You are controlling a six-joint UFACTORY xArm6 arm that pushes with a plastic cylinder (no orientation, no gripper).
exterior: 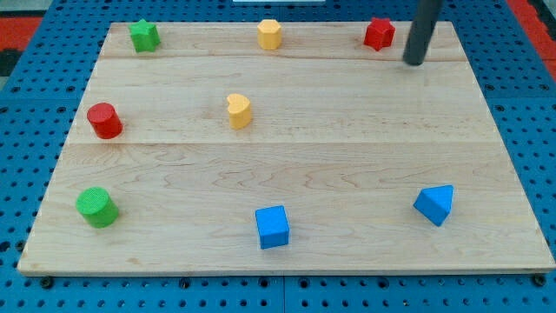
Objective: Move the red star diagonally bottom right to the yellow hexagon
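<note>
Near the view's top right, you see my tip (pixel 414 61) just right of the red star (pixel 379 33), apart (no fingers, just a rod). Star sits right of the yellow hexagon (pixel 270 34); push not started.

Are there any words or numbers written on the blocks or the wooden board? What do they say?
None: no words, numbers, labels or signs show anywhere.
The wooden board is plain wood.
The red star, the yellow hexagon, the blue cube and the other blocks have plain coloured faces.
My tip, just to the view's right of the red star, bears no marking.
</note>
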